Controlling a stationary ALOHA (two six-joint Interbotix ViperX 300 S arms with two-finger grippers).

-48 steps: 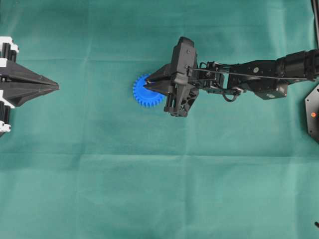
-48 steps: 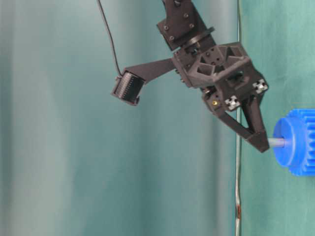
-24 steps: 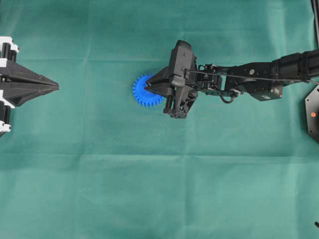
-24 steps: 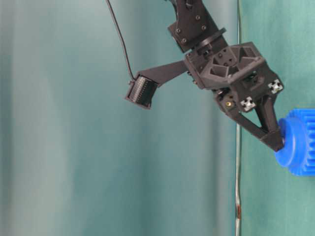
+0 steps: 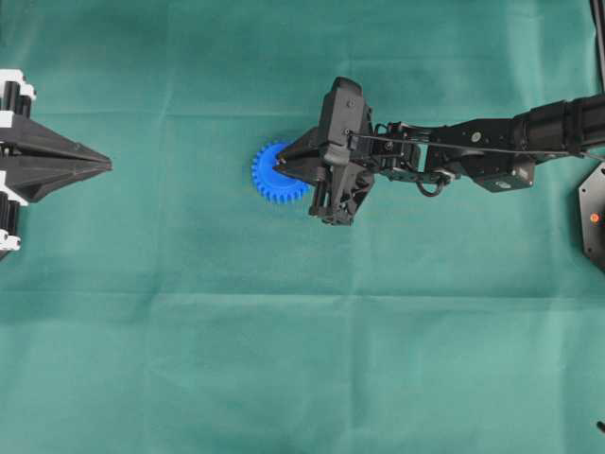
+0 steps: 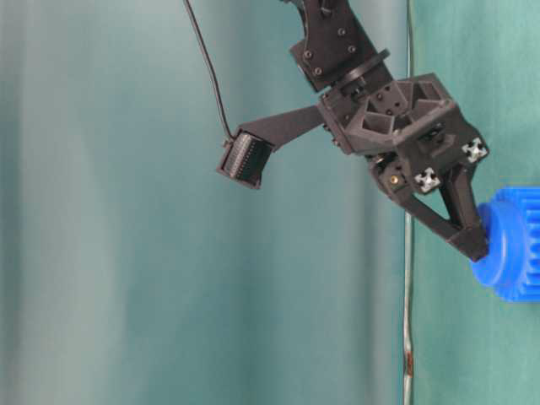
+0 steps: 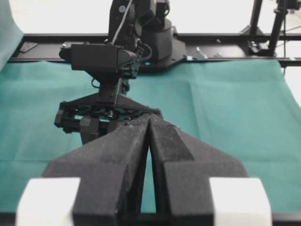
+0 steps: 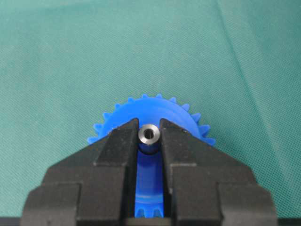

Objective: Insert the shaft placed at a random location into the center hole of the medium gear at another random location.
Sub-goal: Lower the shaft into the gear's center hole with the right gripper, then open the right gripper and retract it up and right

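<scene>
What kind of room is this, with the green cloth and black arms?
Probably a robot lab: two black arms, right end effector on a blue gear, green cloth on the table, a black frame behind.

Creased green cloth (image 5: 284, 359) over the table, black frame rail (image 7: 225, 36) behind, bright backdrop.

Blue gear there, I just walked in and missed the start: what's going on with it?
The right gripper is shut on a small metal pin and holds it upright over the middle of the blue gear, which lies flat on the green cloth. Seen from table level, the fingertips sit right at the gear's raised hub, so the pin looks pushed most of the way in. The left gripper is shut and parked at the far left, holding nothing.
</scene>
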